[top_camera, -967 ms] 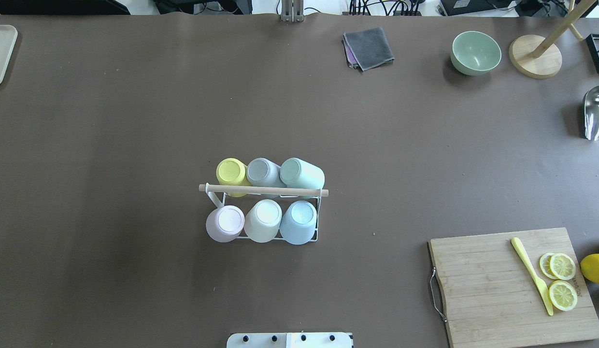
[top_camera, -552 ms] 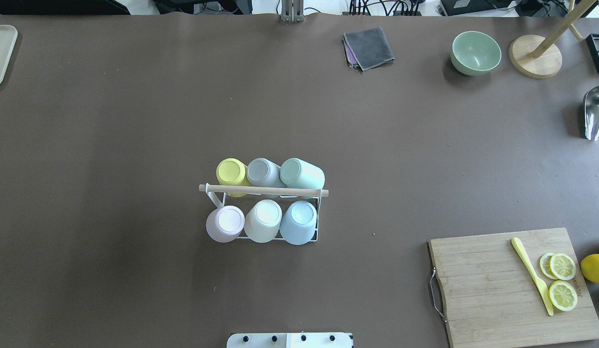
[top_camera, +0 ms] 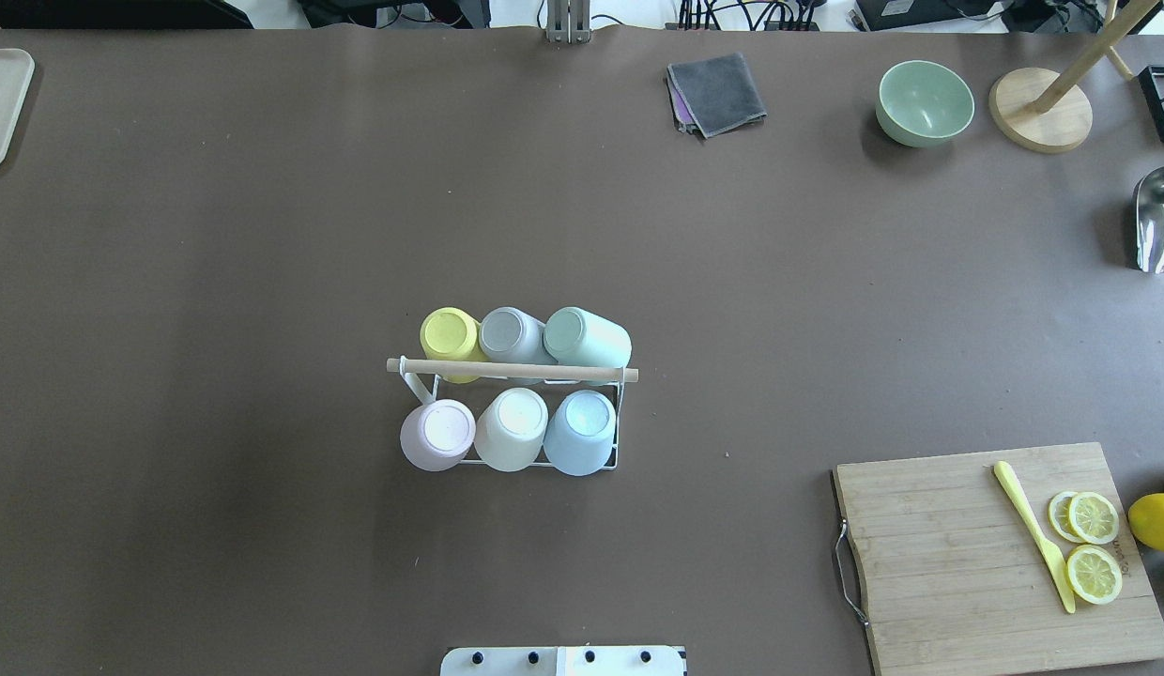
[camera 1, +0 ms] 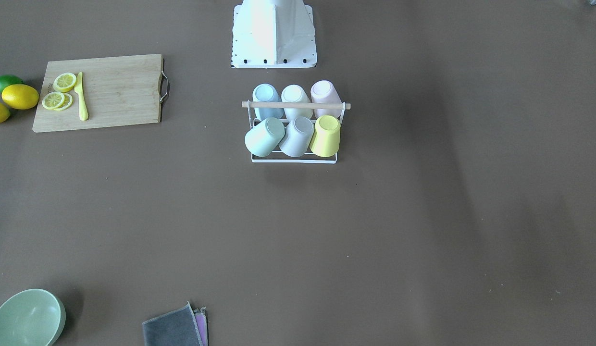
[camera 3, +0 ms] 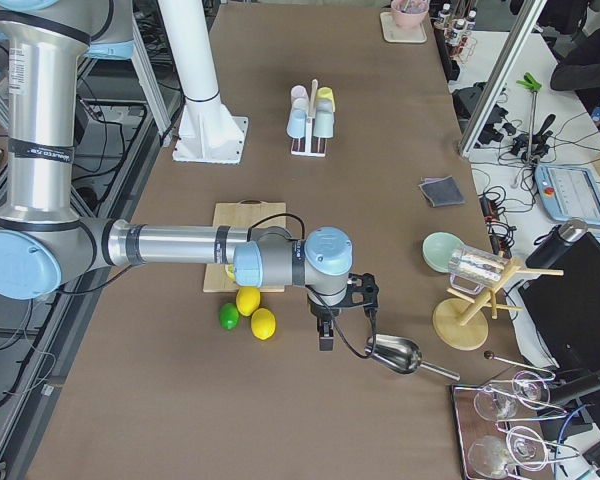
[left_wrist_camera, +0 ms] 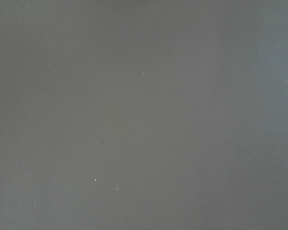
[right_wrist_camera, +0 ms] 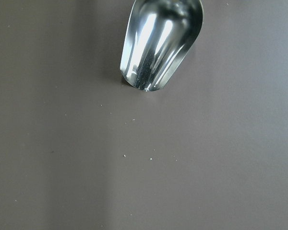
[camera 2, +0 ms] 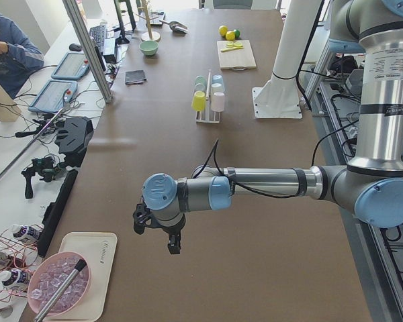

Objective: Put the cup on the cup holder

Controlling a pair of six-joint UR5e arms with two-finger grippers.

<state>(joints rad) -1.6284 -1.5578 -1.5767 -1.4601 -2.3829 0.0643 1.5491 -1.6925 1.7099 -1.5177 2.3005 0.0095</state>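
The cup holder (top_camera: pixel 507 369), a white wire rack with a wooden rod on top, stands mid-table, also in the front view (camera 1: pixel 295 105). Several pastel cups sit upside down on its prongs: yellow (top_camera: pixel 448 333), grey (top_camera: pixel 509 333) and mint (top_camera: pixel 587 338) in the far row, pink (top_camera: pixel 436 434), white (top_camera: pixel 512 427) and blue (top_camera: pixel 582 430) in the near row. My left gripper (camera 2: pixel 173 245) hangs over bare table far to the left of the rack. My right gripper (camera 3: pixel 325 340) hangs far to the right, next to a metal scoop (right_wrist_camera: pixel 161 43). I cannot tell whether either gripper is open or shut.
A wooden cutting board (top_camera: pixel 957 563) with lemon slices and a yellow knife (top_camera: pixel 1033 533) lies at the near right. A green bowl (top_camera: pixel 924 101), a grey cloth (top_camera: pixel 716 92), a wooden stand (top_camera: pixel 1040 108) and the scoop (top_camera: pixel 1158 221) are at the far right. A tray (top_camera: pixel 0 103) is at the far left.
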